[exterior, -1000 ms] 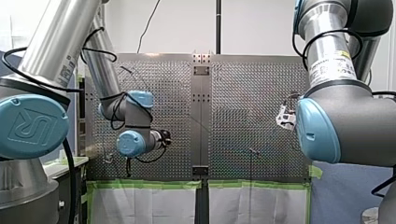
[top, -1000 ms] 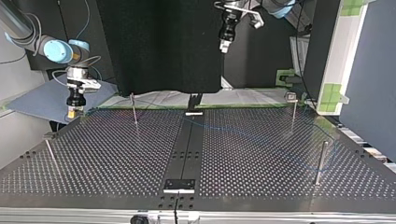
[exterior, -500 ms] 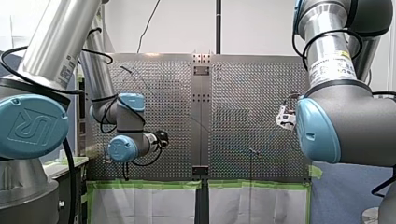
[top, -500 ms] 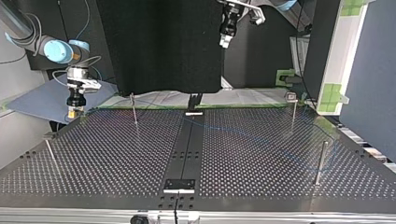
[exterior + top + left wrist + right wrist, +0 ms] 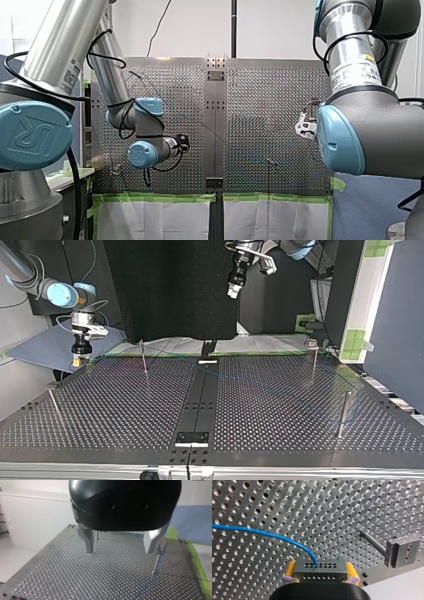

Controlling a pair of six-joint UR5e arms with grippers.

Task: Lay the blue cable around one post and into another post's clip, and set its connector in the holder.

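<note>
My right gripper [image 5: 320, 566] is clamped on the connector [image 5: 319, 572]. Its yellow pads [image 5: 290, 568] press the block's two short ends, so the connector's long axis runs straight across from one finger to the other. The blue cable [image 5: 262, 533] leaves the face that looks at my wrist camera and curves away to one side. The holder [image 5: 403, 551], a small grey block on a thin stem, stands on the opposite side, near the table's edge. It is apart from the connector, not touching it, and its stem leans across my line of sight.

That sideways offset is what I judge the next move depends on. The connector has to travel along its own long axis, away from the cable's sweep, and line up with the block. My right arm, at the far left corner of the table in the top view, is much the nearer one for that.

My left gripper [image 5: 120, 543] hangs high above the table's far edge with its metal fingers [image 5: 88, 540] spread wide and nothing between them. The cable lies on the table well below it, ahead and off to one side, running past a thin post [image 5: 157, 562]. From here I cannot tell whether the cable is wrapped around the post or only lying beside it.

Against half a second ago, my right gripper and the connector have not shifted. My left arm has swung back toward the table's middle strip, and in the top view its gripper now sits a little lower and further toward that view's left.
</note>
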